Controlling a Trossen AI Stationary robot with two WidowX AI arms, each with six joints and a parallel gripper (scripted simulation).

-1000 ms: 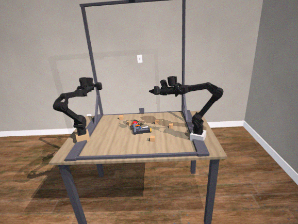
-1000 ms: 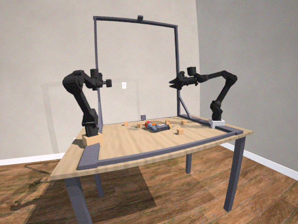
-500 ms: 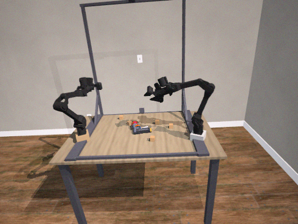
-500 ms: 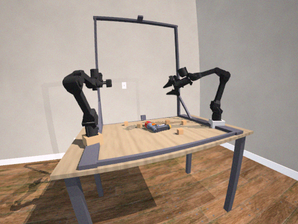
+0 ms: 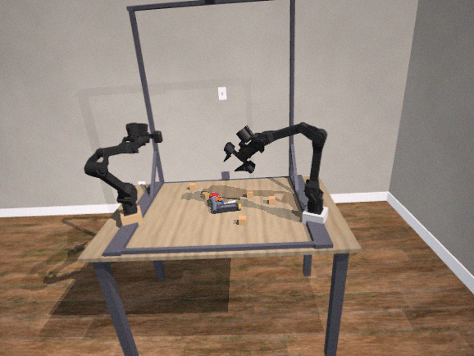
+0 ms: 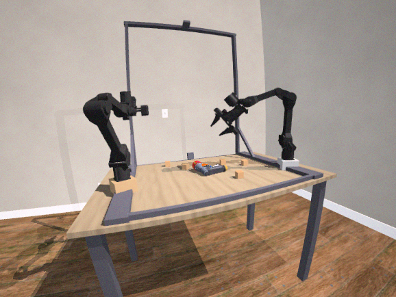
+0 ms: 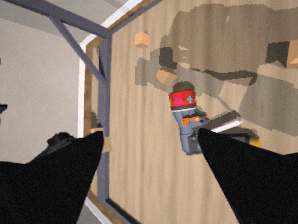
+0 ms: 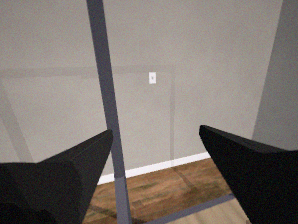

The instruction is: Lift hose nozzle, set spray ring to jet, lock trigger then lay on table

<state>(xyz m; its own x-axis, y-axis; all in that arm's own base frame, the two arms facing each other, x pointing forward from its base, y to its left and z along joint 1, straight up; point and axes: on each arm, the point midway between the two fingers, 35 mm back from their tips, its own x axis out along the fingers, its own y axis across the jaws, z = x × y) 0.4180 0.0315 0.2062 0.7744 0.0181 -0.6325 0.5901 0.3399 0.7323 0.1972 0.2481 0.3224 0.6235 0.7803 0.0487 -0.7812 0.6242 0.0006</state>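
Note:
The hose nozzle [image 5: 221, 203] lies on its side on the table near the middle, with nothing holding it. It also shows in the exterior view [image 6: 209, 168]. In the left wrist view the nozzle [image 7: 192, 122] has a red spray ring [image 7: 182, 98] with a cyan plus and a magenta symbol facing up, an orange lever and a grey body. My left gripper [image 5: 237, 162] hangs open and empty well above the nozzle, tilted down toward it; its fingers are spread wide. My right gripper [image 5: 157, 136] [image 8: 156, 131] is open and empty, high by the frame post, facing the wall.
Several small wooden blocks lie around the nozzle, one in front [image 5: 242, 220], one to its right [image 5: 271, 200] and one at the back [image 5: 192, 186]. A grey frame with tall posts [image 5: 144, 94] borders the table.

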